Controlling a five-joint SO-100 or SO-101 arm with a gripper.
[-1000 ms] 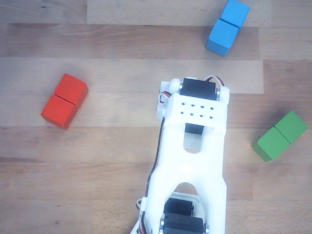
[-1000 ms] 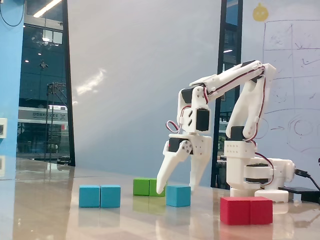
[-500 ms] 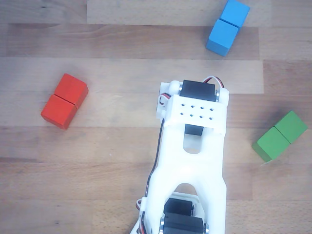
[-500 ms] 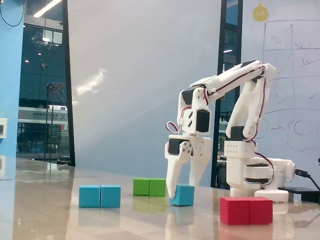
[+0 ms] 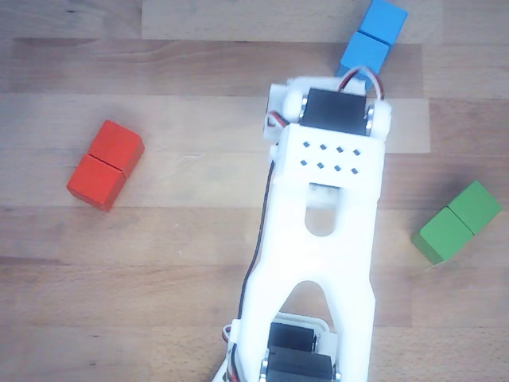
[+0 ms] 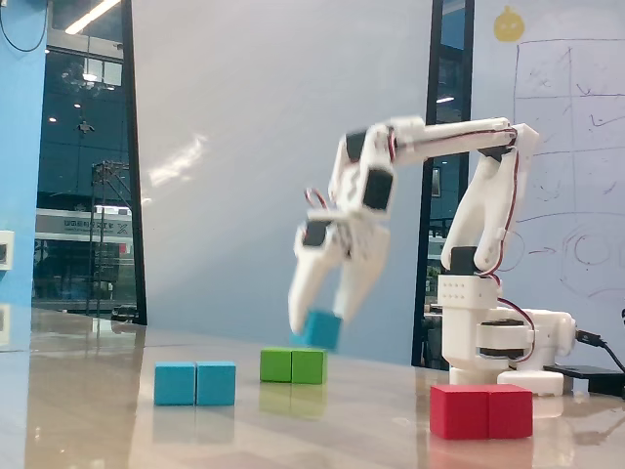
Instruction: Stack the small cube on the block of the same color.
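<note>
Between the tips of your tool [image 6: 314, 322], the cube [image 6: 321, 329] hangs gripped, clear of the surface [image 6: 293, 420]; the block [image 6: 195, 383] rests below and to the tool's left in the fixed view, well apart. From the other view, that block [image 5: 371, 38] lies just beyond the tool's wrist, its long axis slanting up and right, with a seam across the middle. Both pieces look hard, smooth, matte and square-edged, so you'd want the cube flat on one half.
</note>
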